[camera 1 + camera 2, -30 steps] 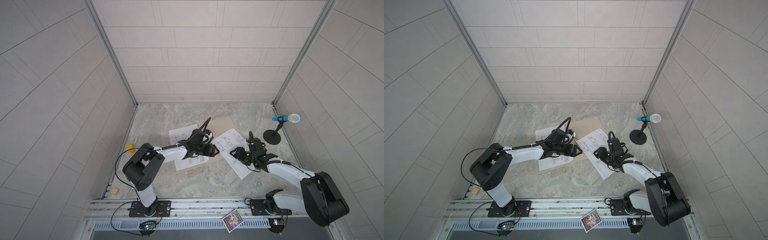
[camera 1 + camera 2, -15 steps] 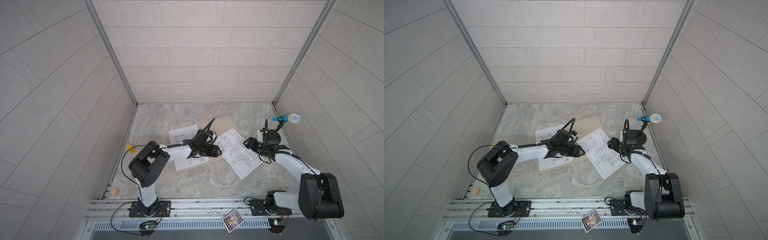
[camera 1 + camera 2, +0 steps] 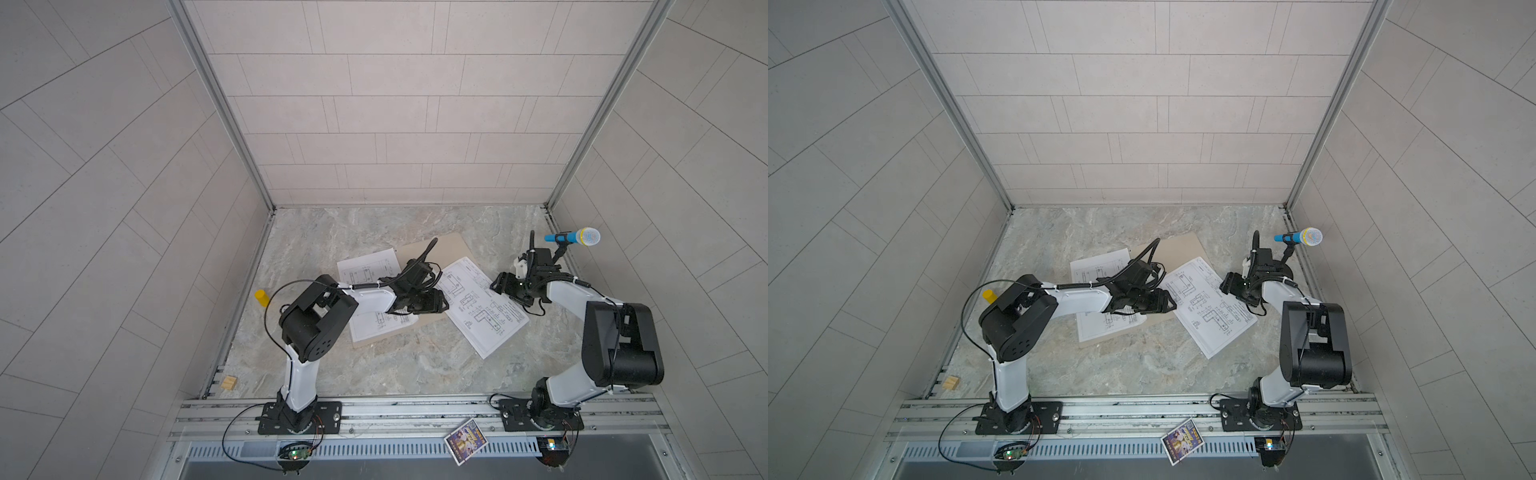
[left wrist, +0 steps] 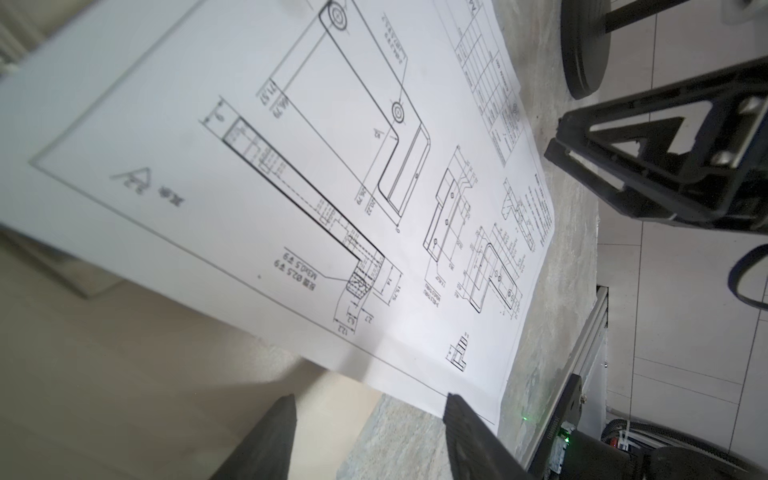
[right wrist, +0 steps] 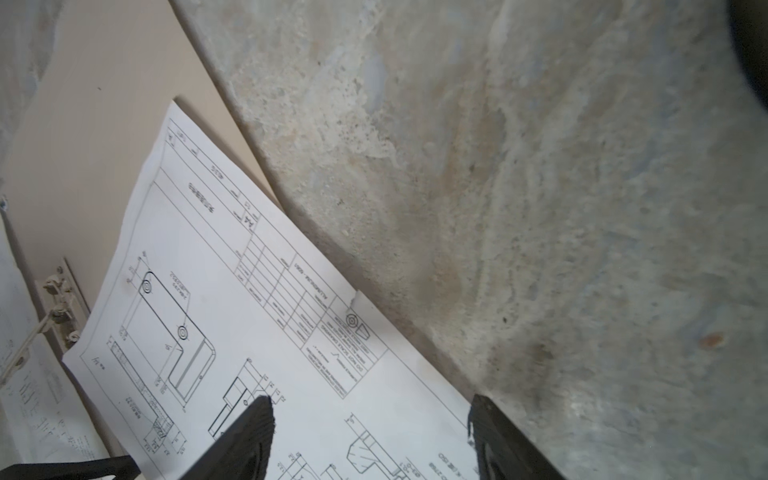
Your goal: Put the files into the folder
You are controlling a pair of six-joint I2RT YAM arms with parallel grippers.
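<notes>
The tan folder (image 3: 451, 249) (image 3: 1183, 249) lies open and flat on the marble table. One white file sheet (image 3: 365, 270) (image 3: 1096, 270) rests on its left half. A second file sheet (image 3: 486, 316) (image 3: 1212, 320) lies askew to the right, with one corner over the folder. My left gripper (image 3: 440, 302) (image 4: 370, 411) is open, low over the folder's (image 4: 124, 353) near edge beside that sheet (image 4: 291, 166), holding nothing. My right gripper (image 3: 496, 286) (image 5: 370, 415) is open above the sheet's (image 5: 249, 332) far-right edge. The folder's metal clip (image 5: 62, 307) shows in the right wrist view.
A blue microphone (image 3: 573, 237) on a black stand sits at the back right, close behind my right arm. A yellow cylinder (image 3: 262, 297) and a small wooden block (image 3: 228, 382) lie by the left wall. A colourful card (image 3: 465, 442) rests on the front rail.
My right gripper has let go of the right sheet, drawn back toward the microphone and opened wider. The left gripper has stayed over the folder, its jaws a little narrower.
</notes>
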